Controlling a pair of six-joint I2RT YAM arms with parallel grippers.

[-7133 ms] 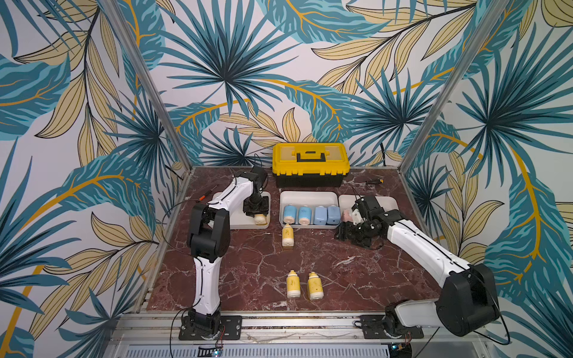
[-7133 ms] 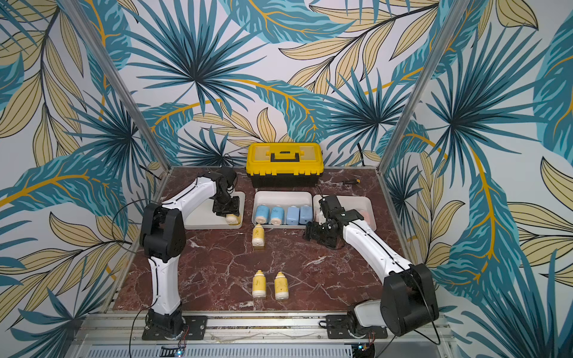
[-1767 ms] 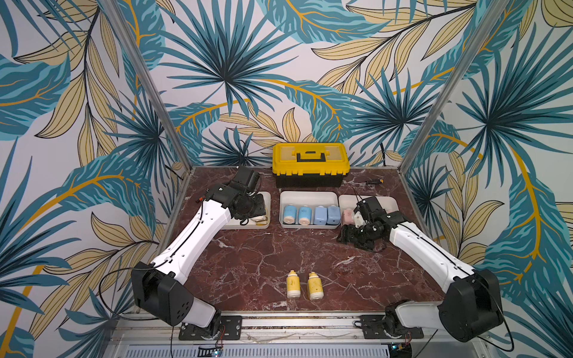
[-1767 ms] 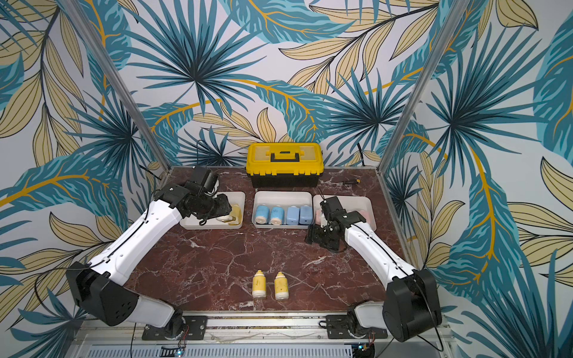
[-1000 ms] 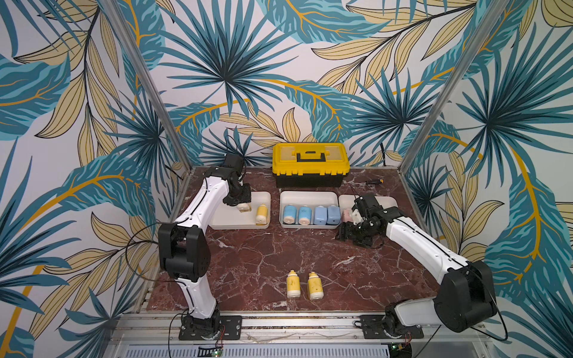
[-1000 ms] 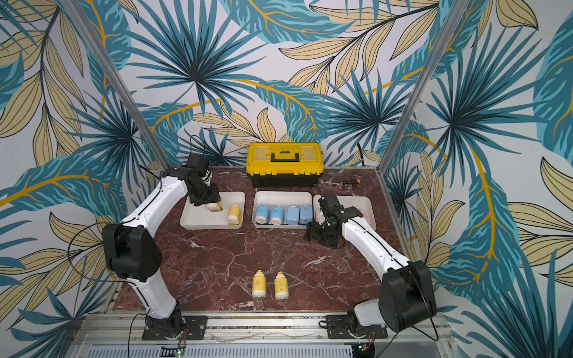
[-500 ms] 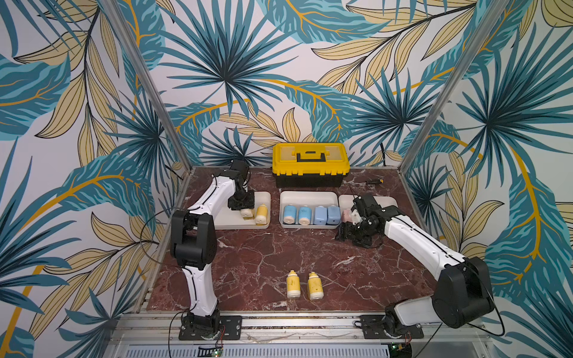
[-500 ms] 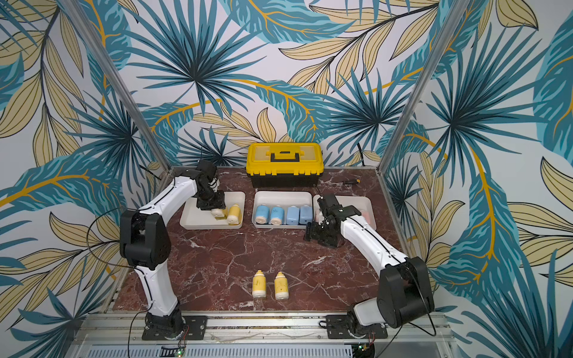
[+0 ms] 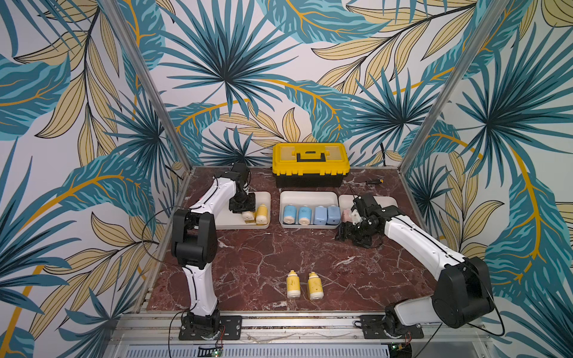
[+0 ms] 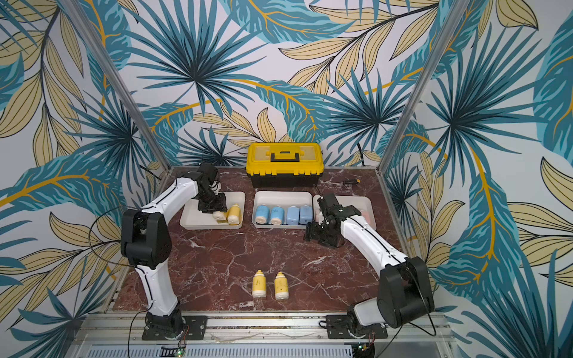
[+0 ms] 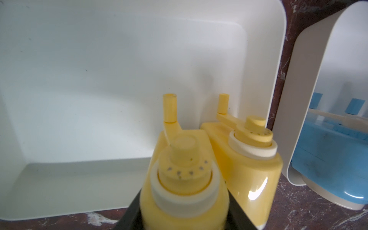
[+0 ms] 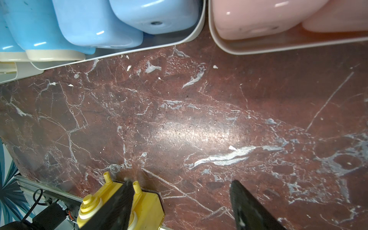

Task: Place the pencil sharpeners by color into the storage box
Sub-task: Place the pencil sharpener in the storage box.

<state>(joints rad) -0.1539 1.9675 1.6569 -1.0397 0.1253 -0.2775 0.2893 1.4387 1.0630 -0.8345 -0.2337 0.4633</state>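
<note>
Right now our left gripper point(image 9: 246, 211) is clamped on a held yellow sharpener point(image 11: 183, 179), low inside the left tray point(image 9: 228, 221) and just beside a second yellow sharpener point(image 11: 249, 155) next to that tray's wall. Our right gripper point(image 12: 181, 184) hangs above the worktop point(image 9: 263, 257), jaws apart with nothing between them, in front of the middle tray point(image 9: 308, 194) with four blue sharpeners point(image 9: 305, 214) and the right tray point(image 9: 389, 200) with pink sharpeners point(image 12: 258, 20). Two loose yellow sharpeners point(image 9: 293, 283) lie side by side near the front edge.
</note>
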